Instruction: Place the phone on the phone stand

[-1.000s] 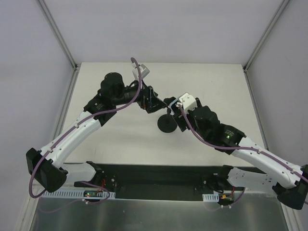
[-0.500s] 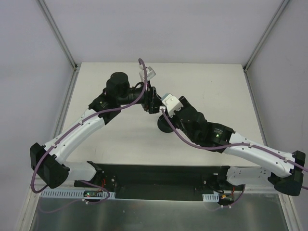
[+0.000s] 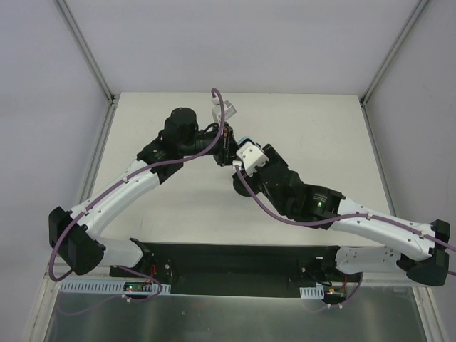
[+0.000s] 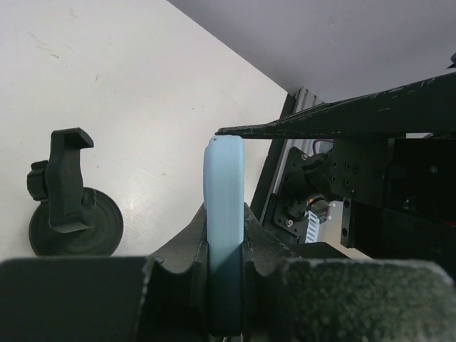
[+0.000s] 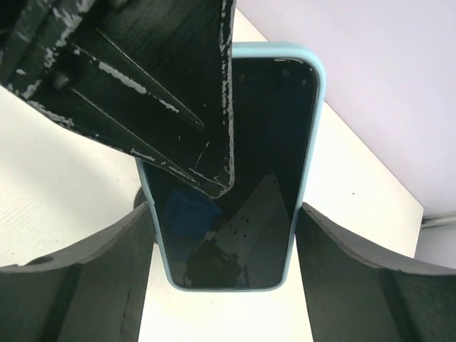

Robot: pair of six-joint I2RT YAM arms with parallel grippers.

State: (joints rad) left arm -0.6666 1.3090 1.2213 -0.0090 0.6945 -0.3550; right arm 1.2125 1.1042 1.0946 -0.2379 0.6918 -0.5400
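The phone (image 5: 242, 178), black screen in a light blue case, is held in the air between both grippers. My left gripper (image 4: 224, 249) is shut on its flat faces, so the left wrist view shows the phone (image 4: 223, 206) edge-on. My right gripper (image 5: 224, 214) spans its width, with a finger against each long side. Only a sliver of the blue case (image 3: 243, 141) shows from above. The black phone stand (image 4: 65, 192) stands upright on its round base on the table, below the phone and apart from it. From above, the right arm partly hides the stand (image 3: 239, 187).
The white table (image 3: 313, 135) runs to metal frame rails at both sides. The left arm (image 3: 121, 192) and the right arm (image 3: 370, 224) meet over the table's middle. Purple cables loop along both arms. A black base plate (image 3: 228, 267) lies along the near edge.
The right arm has carried the phone left, over the stand, to the left gripper. The left gripper has gone from open to shut on the phone.
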